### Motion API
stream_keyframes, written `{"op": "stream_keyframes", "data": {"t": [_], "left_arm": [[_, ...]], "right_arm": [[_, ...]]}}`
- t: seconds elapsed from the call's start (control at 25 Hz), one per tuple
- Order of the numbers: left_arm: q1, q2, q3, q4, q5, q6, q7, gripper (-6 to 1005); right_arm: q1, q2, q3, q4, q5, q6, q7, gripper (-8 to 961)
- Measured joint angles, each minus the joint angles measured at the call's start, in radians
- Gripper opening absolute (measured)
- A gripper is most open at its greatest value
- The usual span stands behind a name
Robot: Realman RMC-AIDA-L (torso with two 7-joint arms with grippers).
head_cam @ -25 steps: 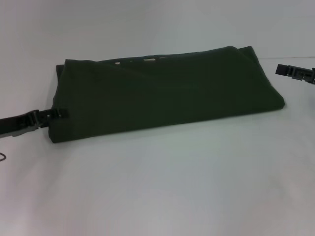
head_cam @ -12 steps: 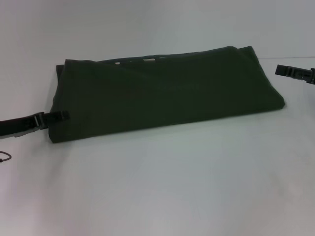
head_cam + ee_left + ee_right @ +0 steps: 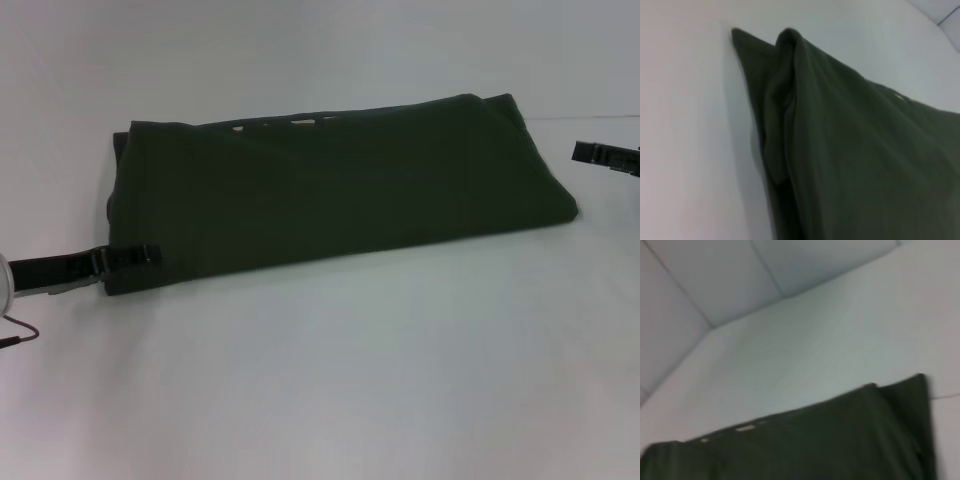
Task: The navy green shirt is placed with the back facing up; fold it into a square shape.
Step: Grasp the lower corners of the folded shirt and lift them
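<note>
Item: navy green shirt (image 3: 340, 185), folded into a long band, lying flat across the middle of the white table (image 3: 350, 380). My left gripper (image 3: 140, 254) sits at the band's near-left corner, jaws low against the cloth edge; whether they pinch it I cannot tell. My right gripper (image 3: 590, 153) hangs near the table's right edge, apart from the shirt, jaw state not discernible.
</note>
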Motion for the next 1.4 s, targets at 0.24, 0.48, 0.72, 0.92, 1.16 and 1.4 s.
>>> {"op": "stream_keyframes", "data": {"t": [0.24, 0.48, 0.72, 0.92, 1.16, 1.4], "left_arm": [[-0.002, 0.004, 0.002, 0.006, 0.001, 0.012, -0.017, 874], [-0.021, 0.012, 0.006, 0.006, 0.021, 0.022, -0.024, 874], [-0.028, 0.013, 0.008, 0.004, 0.022, 0.027, -0.025, 874], [-0.032, 0.015, 0.009, 0.004, 0.022, 0.035, -0.026, 874], [-0.031, 0.016, 0.009, 0.002, 0.022, 0.036, -0.026, 873], [-0.030, 0.016, 0.008, 0.002, 0.022, 0.036, -0.026, 873]], "right_arm": [[0.062, -0.008, -0.070, 0.003, -0.125, 0.096, 0.099, 927], [0.150, -0.007, -0.076, 0.006, -0.339, 0.131, 0.268, 924], [0.192, 0.017, -0.087, 0.035, -0.428, 0.205, 0.311, 917], [0.198, 0.030, -0.115, 0.062, -0.430, 0.250, 0.306, 911], [0.199, 0.054, -0.144, 0.064, -0.430, 0.284, 0.291, 903], [0.194, 0.078, -0.146, 0.065, -0.431, 0.325, 0.262, 895]]}}
